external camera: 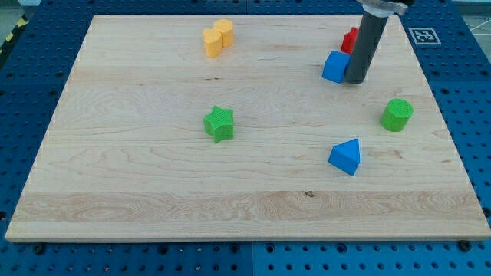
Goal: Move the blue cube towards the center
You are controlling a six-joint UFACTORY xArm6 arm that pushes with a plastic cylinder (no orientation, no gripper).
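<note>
The blue cube [334,67] sits on the wooden board [153,176] at the view's upper right. My tip [355,80] stands right beside the cube, touching or almost touching its right side. The dark rod rises from there to the view's top edge and hides part of a red block [349,40] just behind the cube.
A yellow block [218,37] lies at the view's top middle. A green star [219,123] sits near the board's centre. A green cylinder [397,115] is at the right. A blue triangular block [345,156] lies at the lower right.
</note>
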